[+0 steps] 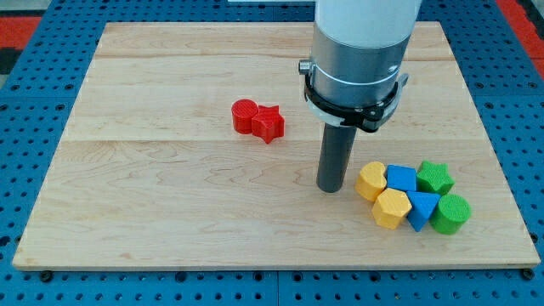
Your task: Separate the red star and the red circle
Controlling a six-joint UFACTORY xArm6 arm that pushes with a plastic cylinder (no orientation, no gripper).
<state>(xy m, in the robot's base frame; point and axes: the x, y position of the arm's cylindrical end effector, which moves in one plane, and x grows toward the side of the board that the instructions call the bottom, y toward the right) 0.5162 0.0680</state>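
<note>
Separation not yet begun: red star [269,124] and red circle [244,116] touch at table [153,195] centre, my tip [331,189], no pincer, well right, needing a wedge between them.

My tip [331,189] apart from touching red star [269,124], red circle [244,116].
</note>
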